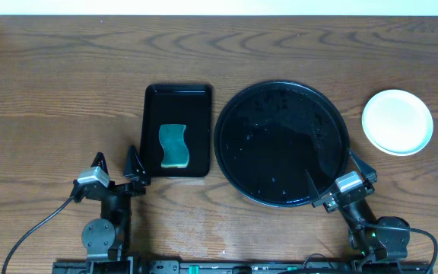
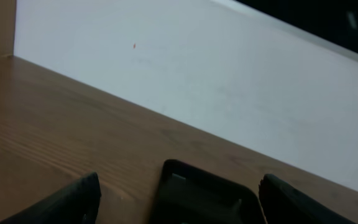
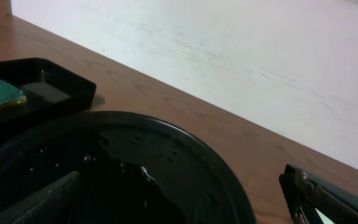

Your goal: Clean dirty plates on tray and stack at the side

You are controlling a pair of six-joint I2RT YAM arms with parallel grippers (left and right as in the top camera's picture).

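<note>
Jaws on both arms stand wide apart and hold nothing. The left gripper (image 1: pixel 115 164) and the right gripper (image 1: pixel 328 162) both are held well up at the near edge of the bench (image 1: pixel 52 91).

The plates (image 1: pixel 398 122) lie at the far right of the bench, just beside the tray (image 1: pixel 272 144) but clear of its rim. From above they read as one pale round disc with no smear on top. I'd guess it is a stack, though the overhead view can't show how many are in it. The tray carries no plates, only what look like wet glints on its black surface. By that, the cleaning and stacking look done, or very nearly.

The plates are up and to the right of the right gripper, well outside its jaws, which reach over the tray's near rim. To the left, the rectangular tray (image 1: pixel 196 99) holds the sponge (image 1: pixel 174 144), with the left gripper just below its corner.
</note>
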